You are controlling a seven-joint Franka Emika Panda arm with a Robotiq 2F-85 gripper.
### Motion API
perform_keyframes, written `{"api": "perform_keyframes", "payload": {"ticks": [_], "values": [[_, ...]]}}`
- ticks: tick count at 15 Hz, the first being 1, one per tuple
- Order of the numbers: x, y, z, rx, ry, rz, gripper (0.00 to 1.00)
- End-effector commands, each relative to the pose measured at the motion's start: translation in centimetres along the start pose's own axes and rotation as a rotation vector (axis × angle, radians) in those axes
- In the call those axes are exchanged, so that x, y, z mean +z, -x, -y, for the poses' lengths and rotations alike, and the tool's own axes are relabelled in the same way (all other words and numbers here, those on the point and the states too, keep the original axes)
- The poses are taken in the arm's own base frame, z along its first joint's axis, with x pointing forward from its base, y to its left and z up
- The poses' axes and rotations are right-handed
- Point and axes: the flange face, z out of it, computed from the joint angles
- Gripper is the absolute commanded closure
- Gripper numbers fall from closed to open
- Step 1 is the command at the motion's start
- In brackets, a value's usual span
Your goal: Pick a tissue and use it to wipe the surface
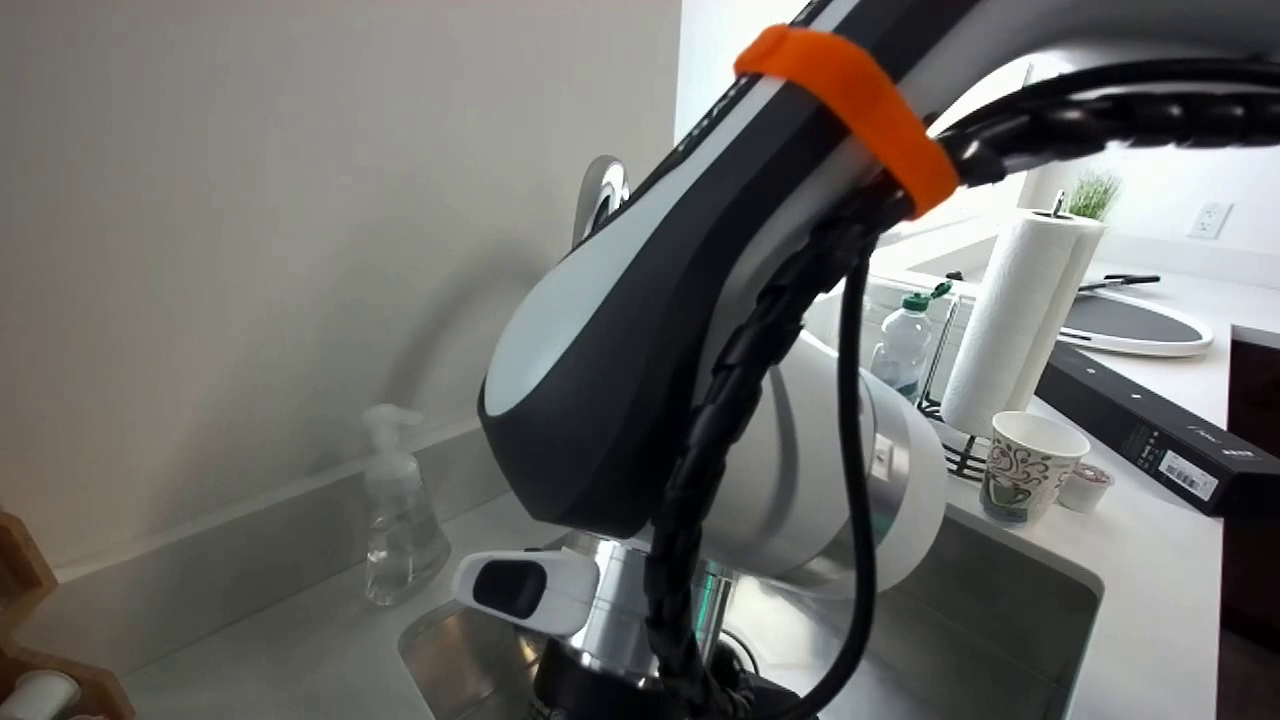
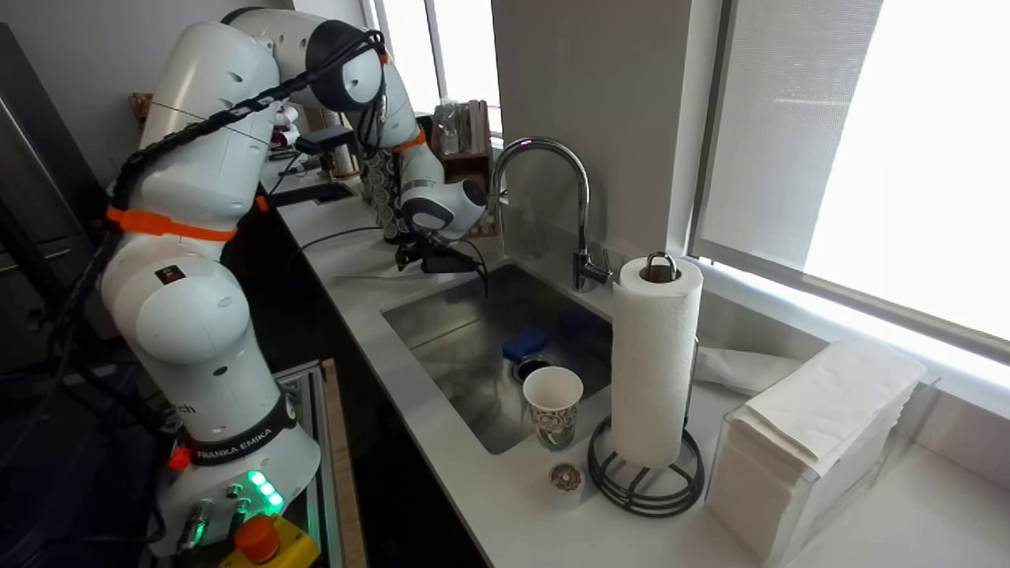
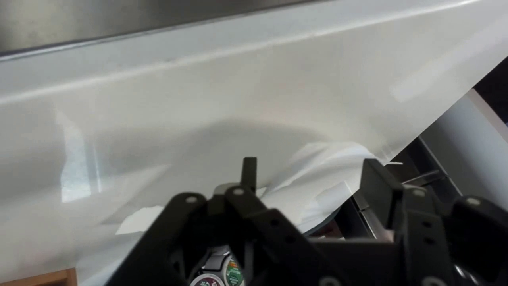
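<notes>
The tissue [image 3: 313, 186] is a white, creased sheet lying on the white counter surface [image 3: 222, 95], by its front edge, in the wrist view. My gripper [image 3: 309, 165] is open, with one black finger on each side of the visible part of the tissue. Whether the fingers touch the tissue or the counter I cannot tell. A white patch shows left of the gripper; the jaws hide whether it joins the sheet. In an exterior view the gripper [image 2: 410, 254] is low over the counter beyond the sink. The tall white paper-towel roll [image 2: 655, 363] stands on a black wire holder.
The steel sink [image 2: 465, 371] holds a blue sponge [image 2: 525, 345]. The chrome faucet [image 2: 585, 213] arches behind it. A paper cup [image 2: 552, 406], a coffee pod [image 2: 566, 483] and a napkin stack [image 2: 828, 410] stand nearby. A pod tower [image 2: 381, 189] and soap bottle [image 1: 395, 510] are near the arm.
</notes>
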Motion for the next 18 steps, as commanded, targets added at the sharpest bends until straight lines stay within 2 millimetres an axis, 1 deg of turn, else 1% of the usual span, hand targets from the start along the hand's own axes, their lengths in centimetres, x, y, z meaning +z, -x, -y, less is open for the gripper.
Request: {"api": "perform_keyframes", "payload": {"ticks": [1, 4, 6, 9, 12, 16, 18], "values": [[-2.0, -1.1, 2.1, 0.086, 0.067, 0.093, 0.0], [-3.6, -1.4, 3.9, 0.17, 0.084, 0.161, 0.0], [-5.3, -1.4, 5.8, 0.24, 0.113, 0.201, 0.0], [-8.1, -0.4, 8.9, 0.345, 0.164, 0.269, 0.0], [-11.3, 1.3, 12.5, 0.451, 0.223, 0.319, 0.0], [-16.0, 4.3, 16.8, 0.61, 0.297, 0.384, 0.0], [-18.7, 5.3, 18.9, 0.708, 0.313, 0.434, 0.0]]}}
